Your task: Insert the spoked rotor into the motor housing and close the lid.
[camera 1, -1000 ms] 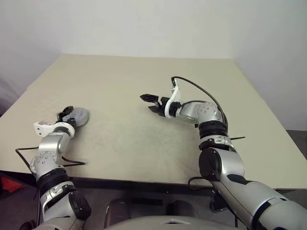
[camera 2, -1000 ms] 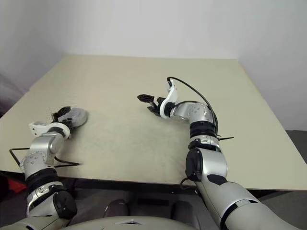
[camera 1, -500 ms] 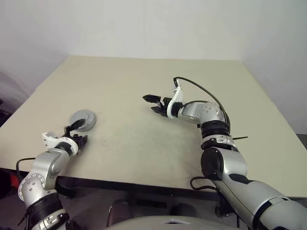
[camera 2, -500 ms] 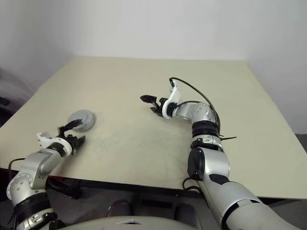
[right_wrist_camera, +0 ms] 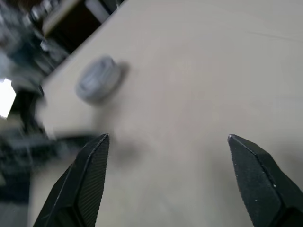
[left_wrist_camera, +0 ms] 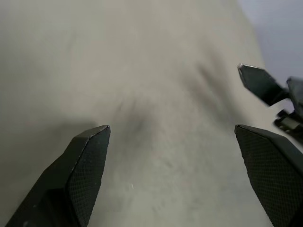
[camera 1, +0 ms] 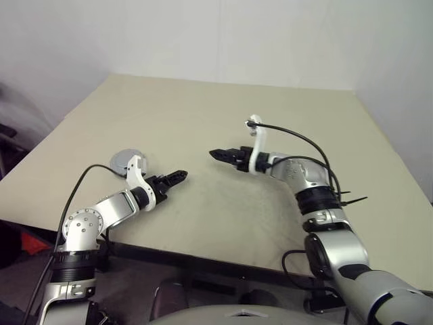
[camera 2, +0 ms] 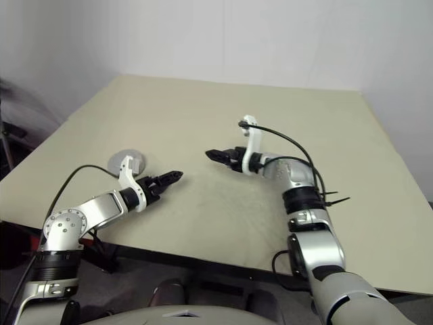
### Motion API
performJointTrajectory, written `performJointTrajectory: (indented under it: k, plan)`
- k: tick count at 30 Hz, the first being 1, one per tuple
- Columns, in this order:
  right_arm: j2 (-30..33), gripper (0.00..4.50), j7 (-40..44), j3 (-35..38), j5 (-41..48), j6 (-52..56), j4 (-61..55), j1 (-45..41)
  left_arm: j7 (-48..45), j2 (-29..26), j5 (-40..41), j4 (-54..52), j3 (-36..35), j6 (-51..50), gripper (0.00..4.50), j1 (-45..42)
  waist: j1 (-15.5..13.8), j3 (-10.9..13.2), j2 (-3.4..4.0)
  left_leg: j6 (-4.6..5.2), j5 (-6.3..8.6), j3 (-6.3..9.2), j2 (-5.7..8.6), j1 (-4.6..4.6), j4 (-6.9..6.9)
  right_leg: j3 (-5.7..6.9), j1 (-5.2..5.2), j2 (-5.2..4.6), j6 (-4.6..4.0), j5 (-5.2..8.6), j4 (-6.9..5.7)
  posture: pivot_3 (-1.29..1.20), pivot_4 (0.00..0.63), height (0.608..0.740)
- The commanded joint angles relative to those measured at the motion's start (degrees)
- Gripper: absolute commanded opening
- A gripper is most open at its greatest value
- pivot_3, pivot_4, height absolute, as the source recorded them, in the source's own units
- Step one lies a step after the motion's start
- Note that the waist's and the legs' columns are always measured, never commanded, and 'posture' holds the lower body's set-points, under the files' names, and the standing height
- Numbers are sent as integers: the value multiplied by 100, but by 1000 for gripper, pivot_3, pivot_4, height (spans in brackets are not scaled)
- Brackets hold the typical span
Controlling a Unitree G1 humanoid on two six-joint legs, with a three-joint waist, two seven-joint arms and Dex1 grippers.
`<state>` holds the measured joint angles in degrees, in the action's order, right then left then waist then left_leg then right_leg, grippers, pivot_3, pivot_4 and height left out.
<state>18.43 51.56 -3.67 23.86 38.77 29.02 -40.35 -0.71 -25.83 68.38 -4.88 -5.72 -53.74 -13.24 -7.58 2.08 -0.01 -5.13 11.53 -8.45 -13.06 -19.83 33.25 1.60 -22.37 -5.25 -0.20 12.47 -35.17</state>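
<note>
Left eye view has the grey round motor housing (camera 1: pixel 124 161) lying on the tan table (camera 1: pixel 223 122) near its left edge. Just right of it hovers the left gripper (camera 1: pixel 174 178), jaws wide and empty; farther right, the right gripper (camera 1: pixel 222 156), likewise spread, holding nothing

We take the table (camera 1: pixel 203 122) as landmark. One round disc-shaped part, which we cannot identify further, lies on it near its left edge (camera 1: pixel 123 160). The left gripper (camera 1: pixel 177 177) stands over the table just right of that part and nearer the front edge, apart from it. The right gripper (camera 1: pixel 218 155) stands over the table's middle, right of the left gripper, the two tips facing each other with bare table between them.
</note>
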Motion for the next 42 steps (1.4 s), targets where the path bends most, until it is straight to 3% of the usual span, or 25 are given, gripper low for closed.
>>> performJointTrajectory:
  k: [1,4,8,11,16,26,42]
  plan:
    - [478,4500,1365,-376,-219,-892,-322,141,-973,-172,-911,-222,313,521,4476,-92,45,0,0,1,0,0,-7,-7,-1,1,-2,4,-1,1,1,0,0,740]
    - [831,4500,1896,-452,-474,-1712,-197,287,-1462,-296,-1738,-215,501,1071,4476,-82,116,1,-1,2,1,-1,-21,-15,0,1,-13,19,-10,3,-1,0,0,740]
    - [885,4500,1993,-222,-595,-2637,19,455,-2052,-396,-2469,-72,658,1514,4476,-51,208,2,-4,4,0,-3,-36,-11,10,3,-19,29,-57,28,-31,0,0,740]
    - [1028,4500,2385,-291,-602,-2614,63,494,-2409,-398,-2966,34,780,1833,4476,-22,213,3,-2,9,-3,-6,-39,-5,15,4,-18,28,-68,32,-45,0,0,740]
    - [1053,4500,2562,-333,-670,-2352,144,414,-2664,-192,-3212,47,686,1927,4476,-30,214,4,-2,24,-9,-8,-41,-6,24,4,-19,28,-81,25,-52,0,0,740]
    - [658,4500,1766,-107,-875,-3059,259,516,-2645,101,-3629,93,502,2007,4476,31,219,4,-2,26,-10,-10,-51,-8,39,9,-24,30,-92,18,-57,0,0,740]
    - [644,4500,1621,-86,-867,-2363,261,327,-2380,523,-3892,-194,317,1935,4476,144,219,4,-2,37,-3,-11,-52,-13,40,9,-27,31,-93,18,-54,0,0,740]
